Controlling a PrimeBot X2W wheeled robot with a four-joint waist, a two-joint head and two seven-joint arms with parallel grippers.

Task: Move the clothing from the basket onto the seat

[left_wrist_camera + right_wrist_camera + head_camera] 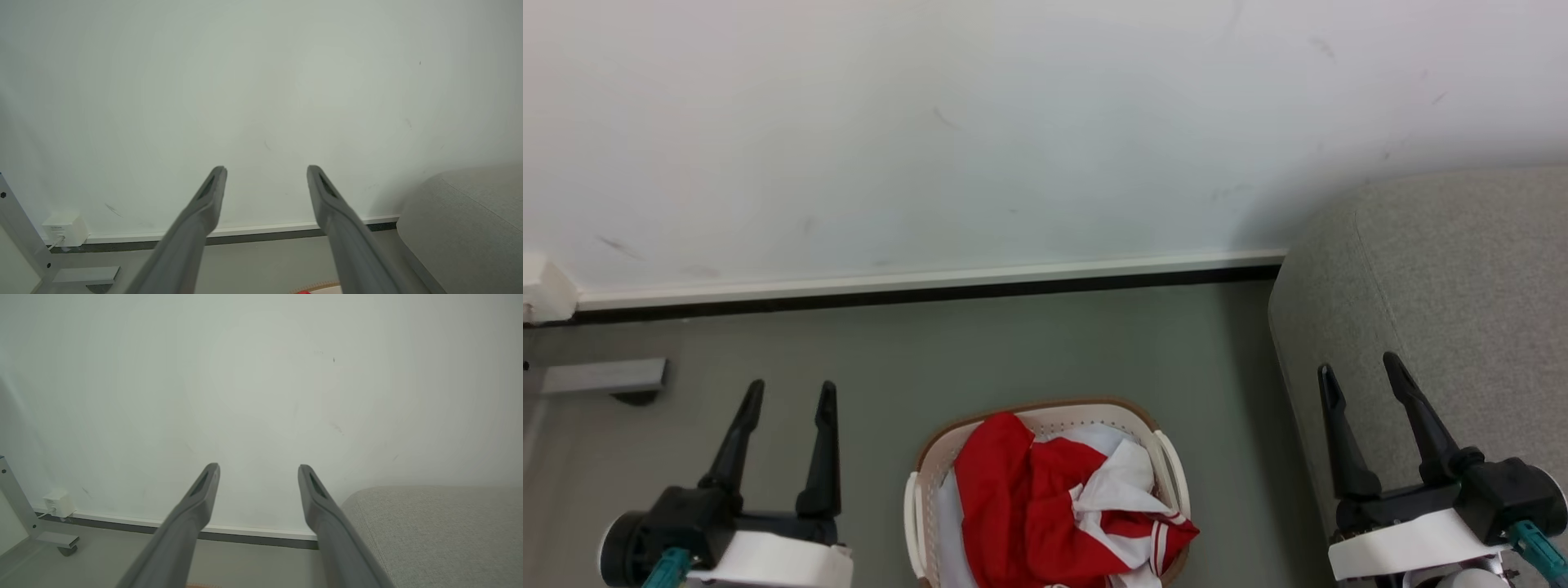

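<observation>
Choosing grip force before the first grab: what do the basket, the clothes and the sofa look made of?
Basket: looks like rigid white plastic, smooth, with rows of small holes and a brown rim.
Clothes: soft red and white fabric, crumpled into loose folds; the fibre is unclear.
Sofa: grey woven upholstery, matte, with a speckled grainy texture.

A pale, lightly scuffed wall (pixel 931 122) meets the grey-green floor (pixel 1029 351) along a white skirting board (pixel 931 280) with a dark strip beneath. At far left a small white wall box (pixel 64 229) sits beside a grey metal frame foot (pixel 600 377) on a caster (pixel 66 550)
</observation>
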